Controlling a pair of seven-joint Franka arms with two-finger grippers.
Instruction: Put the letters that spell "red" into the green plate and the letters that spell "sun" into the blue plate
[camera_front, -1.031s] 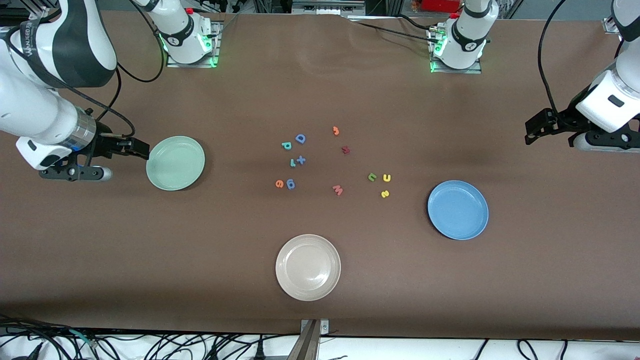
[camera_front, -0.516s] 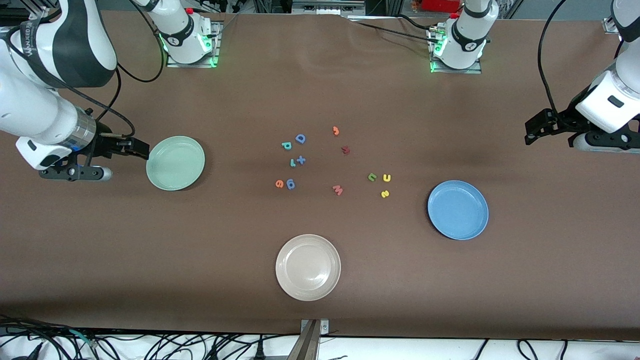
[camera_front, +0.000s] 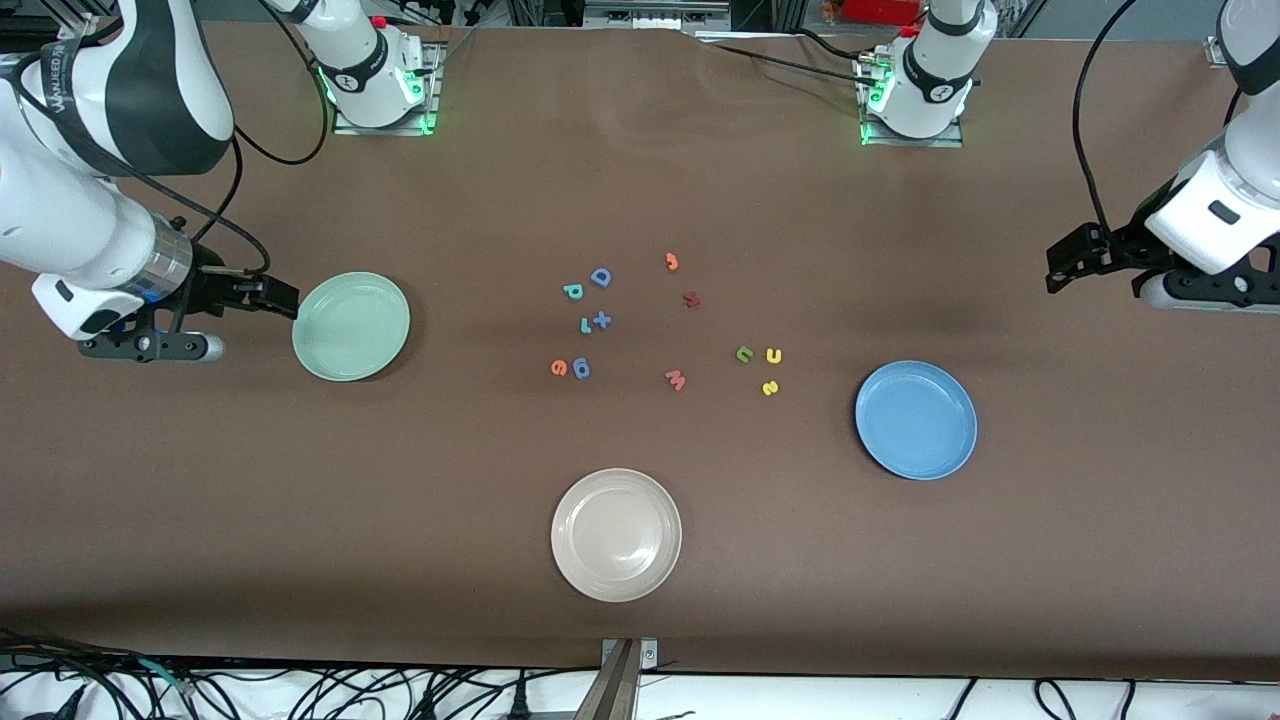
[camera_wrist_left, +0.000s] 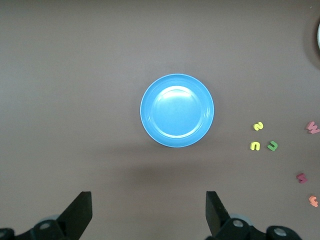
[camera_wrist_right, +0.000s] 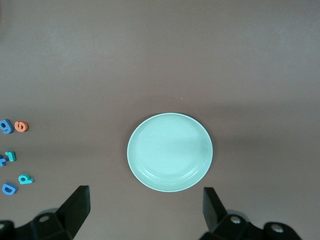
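The green plate (camera_front: 351, 326) lies toward the right arm's end of the table, and my right gripper (camera_front: 272, 297) hangs open and empty over the cloth just beside it; the same green plate (camera_wrist_right: 170, 151) shows in the right wrist view. The blue plate (camera_front: 916, 419) lies toward the left arm's end. My left gripper (camera_front: 1068, 265) is open and empty over bare table. In the middle lie the orange "e" (camera_front: 559, 367), teal "r" (camera_front: 585, 325) and teal "d" (camera_front: 573, 291). Closer to the blue plate lie the yellow "s" (camera_front: 770, 387), yellow "u" (camera_front: 773, 355) and green "n" (camera_front: 744, 354).
A beige plate (camera_front: 616, 534) sits nearest the front camera. Among the letters lie a blue "D" (camera_front: 600, 277), a blue plus (camera_front: 601, 320), a blue "g" (camera_front: 581, 369), an orange hook (camera_front: 672, 262), a dark red piece (camera_front: 690, 299) and a red "w" (camera_front: 676, 379).
The left arm's hand has shifted very slightly toward the middle of the table. The right arm, plates and letters have not moved.
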